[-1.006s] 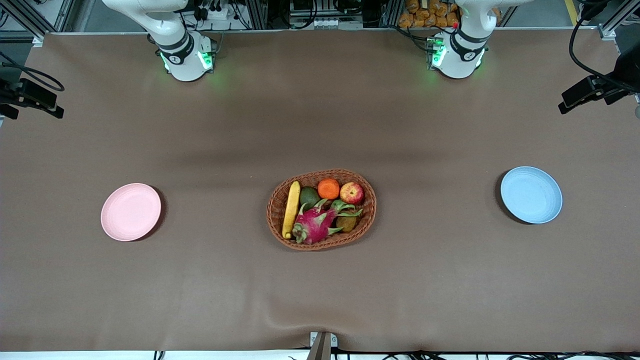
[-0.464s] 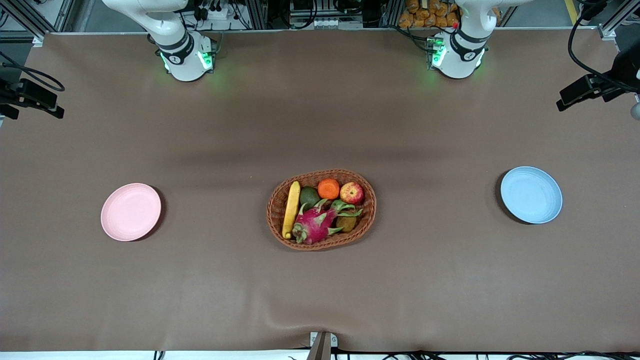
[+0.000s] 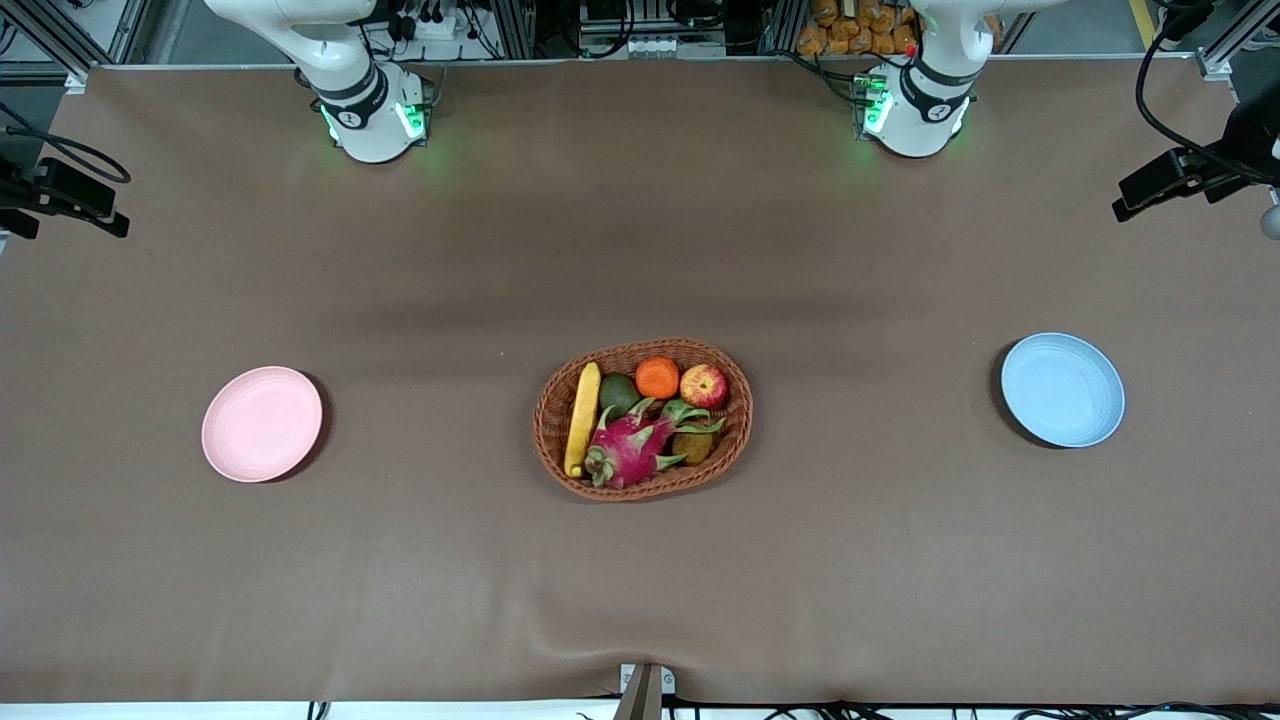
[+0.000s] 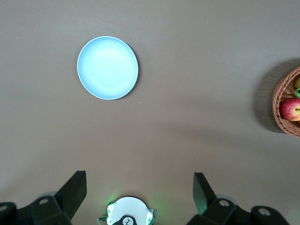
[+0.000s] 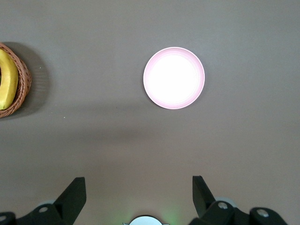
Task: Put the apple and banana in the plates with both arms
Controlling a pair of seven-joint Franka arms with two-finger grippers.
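Note:
The apple (image 3: 704,386), red with yellow blotches, and the long yellow banana (image 3: 582,417) lie in the woven basket (image 3: 745,425) at mid-table. The pink plate (image 3: 262,423) sits toward the right arm's end and the blue plate (image 3: 1063,389) toward the left arm's end, both bare. My left gripper (image 4: 139,180) hangs open high over its own base, looking down on the blue plate (image 4: 108,68) and the apple (image 4: 290,109). My right gripper (image 5: 139,185) is also open and empty, high above the pink plate (image 5: 174,78) and the banana (image 5: 8,79). Both grippers show in the front view.
The basket also holds an orange (image 3: 657,377), an avocado (image 3: 619,393), a pink dragon fruit (image 3: 630,448) and a brown kiwi (image 3: 692,447). The arm bases (image 3: 370,120) (image 3: 915,110) stand at the table's edge farthest from the front camera. Black grippers reach in at both ends.

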